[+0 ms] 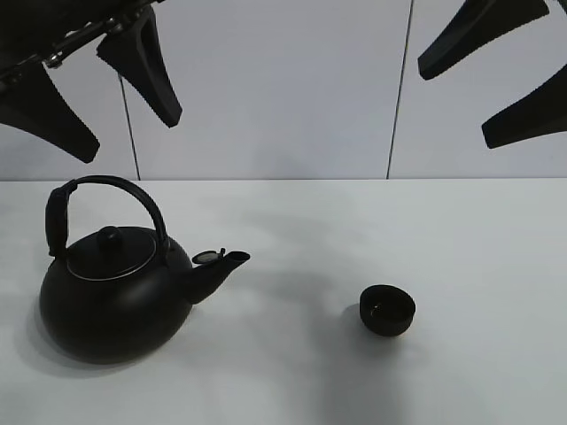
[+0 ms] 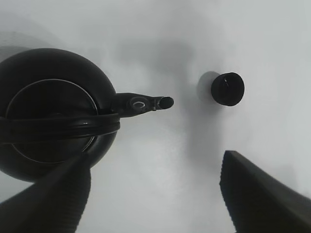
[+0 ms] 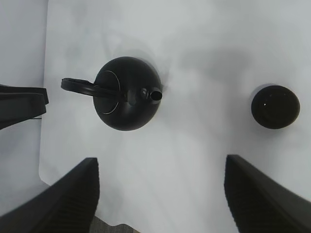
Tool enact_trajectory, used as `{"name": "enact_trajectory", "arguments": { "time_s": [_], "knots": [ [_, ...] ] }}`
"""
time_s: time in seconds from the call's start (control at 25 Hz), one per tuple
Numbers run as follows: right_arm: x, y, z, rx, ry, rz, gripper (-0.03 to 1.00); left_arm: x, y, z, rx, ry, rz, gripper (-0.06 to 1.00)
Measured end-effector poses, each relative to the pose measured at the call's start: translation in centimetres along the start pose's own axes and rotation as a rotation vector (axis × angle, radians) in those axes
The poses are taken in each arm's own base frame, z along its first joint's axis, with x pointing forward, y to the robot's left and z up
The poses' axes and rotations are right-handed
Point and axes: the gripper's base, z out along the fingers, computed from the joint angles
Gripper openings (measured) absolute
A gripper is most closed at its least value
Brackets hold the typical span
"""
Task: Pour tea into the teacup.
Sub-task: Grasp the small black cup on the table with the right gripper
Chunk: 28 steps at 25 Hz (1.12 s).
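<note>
A big round black kettle (image 1: 115, 292) with an arched handle stands on the white table at the left, its spout (image 1: 221, 266) pointing right. The tiny black teacup (image 1: 387, 310) sits to its right, apart from it. My left gripper (image 1: 115, 102) hangs open high above the kettle; the left wrist view shows the kettle (image 2: 53, 116) and teacup (image 2: 227, 89) below its fingers (image 2: 257, 194). My right gripper (image 1: 505, 75) hangs open high at the upper right, above and right of the cup; its view shows the kettle (image 3: 127, 93) and teacup (image 3: 275, 107). Both grippers are empty.
The white table (image 1: 292, 372) fills the lower part of the exterior view, with a pale panelled wall (image 1: 266, 88) behind it. The right wrist view shows the table's edge (image 3: 43, 145) beyond the kettle.
</note>
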Motion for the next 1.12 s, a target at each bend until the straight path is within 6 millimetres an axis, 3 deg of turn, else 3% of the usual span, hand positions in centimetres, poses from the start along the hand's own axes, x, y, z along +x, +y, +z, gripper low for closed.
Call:
{"name": "enact_trajectory", "arguments": {
  "time_s": [0.36, 0.72, 0.88, 1.12],
  "knots": [
    [-0.1, -0.2, -0.2, 0.043, 0.009, -0.058, 0.49, 0.0, 0.0, 0.0, 0.000, 0.000, 0.000, 0.54],
    [-2.3, 1.4, -3.2, 0.239, 0.018, -0.262, 0.50, 0.0, 0.0, 0.0, 0.000, 0.000, 0.000, 0.54],
    [-1.4, 2.2, -1.0, 0.310, 0.134, -0.351, 0.51, 0.0, 0.0, 0.0, 0.000, 0.000, 0.000, 0.54],
    [-1.5, 0.7, 5.3, 0.436, 0.289, -0.388, 0.51, 0.0, 0.0, 0.0, 0.000, 0.000, 0.000, 0.54]
  ]
}}
